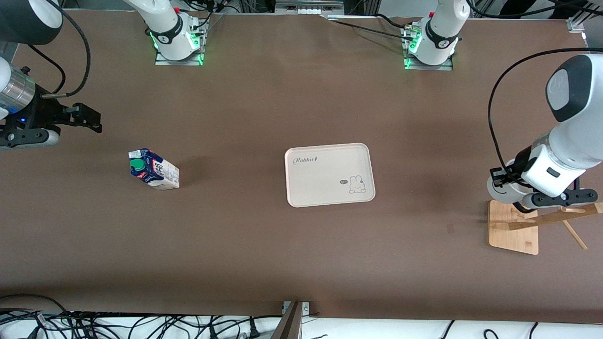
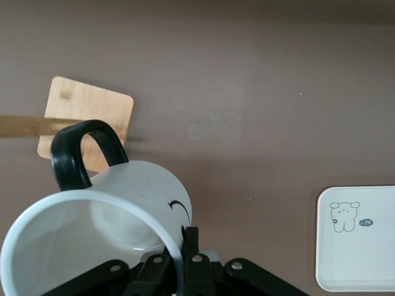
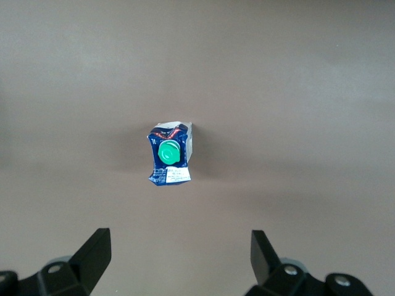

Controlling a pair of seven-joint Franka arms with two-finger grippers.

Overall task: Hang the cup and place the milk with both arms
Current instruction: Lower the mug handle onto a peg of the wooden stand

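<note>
The cup (image 2: 133, 203), white with a black loop handle (image 2: 79, 151), is held by its rim in my shut left gripper (image 2: 185, 246). In the front view the cup (image 1: 498, 193) and left gripper (image 1: 501, 181) are over the wooden peg rack's base (image 1: 513, 230), at the left arm's end of the table. The milk (image 1: 154, 169), blue over cream with a green cap, stands upright on the table toward the right arm's end. My right gripper (image 1: 92, 120) is open and empty in the air, apart from the milk. In the right wrist view the milk (image 3: 170, 154) shows ahead of the open right gripper (image 3: 179, 246).
A cream tray (image 1: 329, 162) with a rabbit drawing lies at the table's middle; its corner shows in the left wrist view (image 2: 352, 271). The rack's wooden arm (image 1: 556, 217) juts out above its base, which also shows in the left wrist view (image 2: 86, 114). Cables lie along the table's near edge.
</note>
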